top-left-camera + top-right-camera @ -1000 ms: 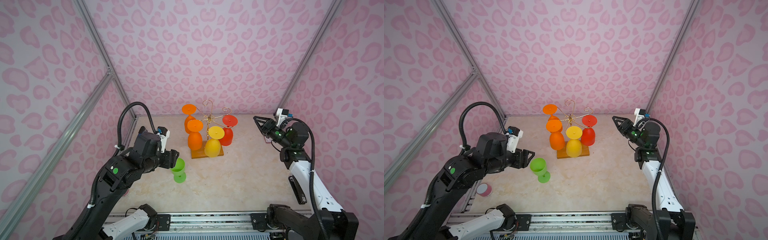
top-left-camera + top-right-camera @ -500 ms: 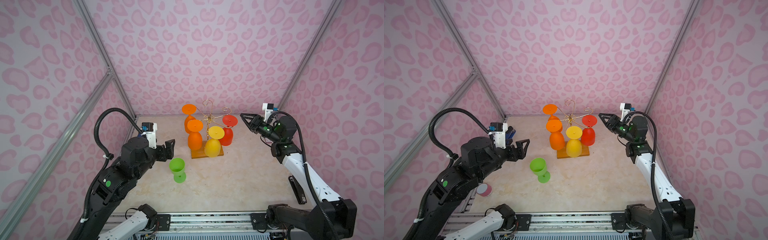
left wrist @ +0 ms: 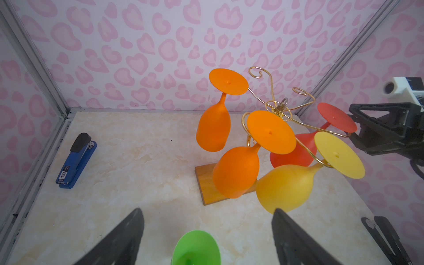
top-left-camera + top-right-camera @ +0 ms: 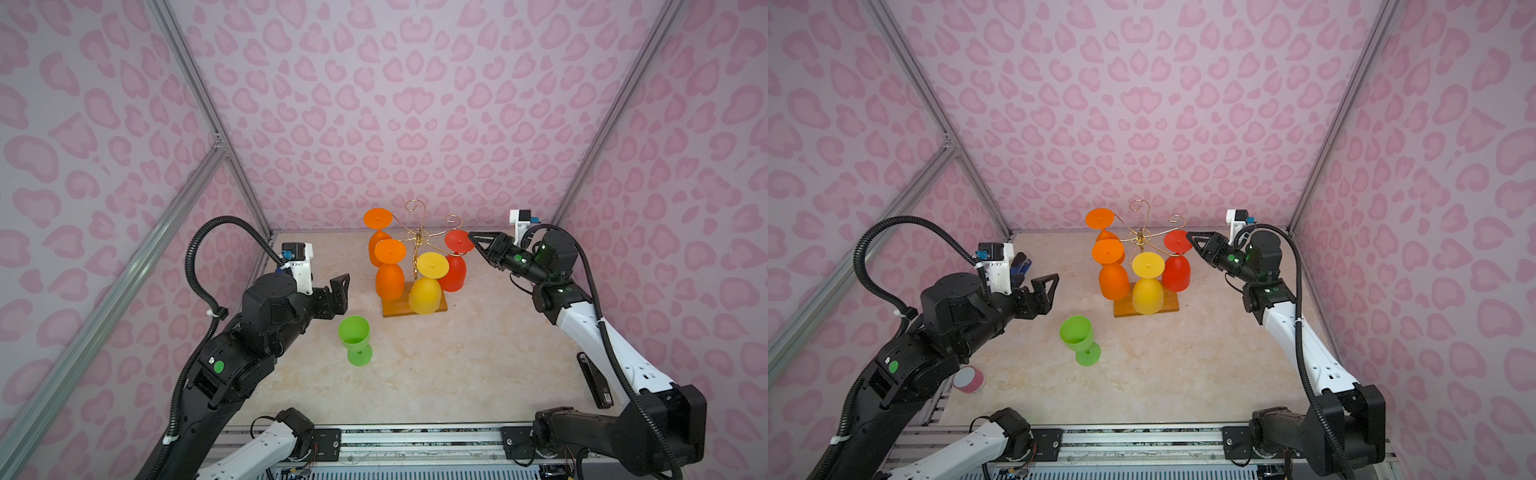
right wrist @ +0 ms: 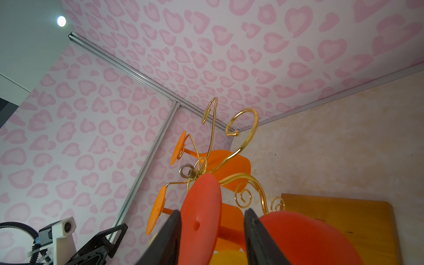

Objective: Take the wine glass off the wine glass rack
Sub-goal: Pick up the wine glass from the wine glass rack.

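1. nearest the camera, a pink tape roll [image 4: 968,379] is lying at the 7 o'clock corner of the tabletop [image 4: 457,365], and a flat black object [image 4: 596,384] is lying along its 4 o'clock edge.
2. a green wine glass [image 4: 354,336] is standing upright on the tabletop in both top views, at 7 o'clock from the rack and well clear of it.
3. at 11 o'clock from that glass, the left claw [image 3: 206,214] is hovering with its fingers spread wide and is gripping nothing.
4. the wine glass rack [image 4: 419,241] is standing toward 12 o'clock on the tabletop, its wooden base [image 4: 395,309] lying flat and its gold wire arms curling out from the post.
5. four glasses are hanging upside down by their feet: a yellow wine glass [image 4: 424,295] at 6 o'clock of the post, a near orange wine glass [image 4: 389,280] at 8 o'clock, and a red wine glass [image 4: 455,272] at 3 o'clock.
6. the right claw [image 5: 212,213] is reaching in from 3 o'clock of the rack, its fingers partly open and straddling the red glass's foot. a gap is showing beside one finger, and whether the other is touching the foot i cannot tell.
7. a blue stapler [image 3: 75,160] is lying by the 9 o'clock wall.
8. farthest back, the far orange wine glass [image 4: 377,218] is hanging at 10 o'clock of the post, and two bare arms are curling toward 12 and 2 o'clock.
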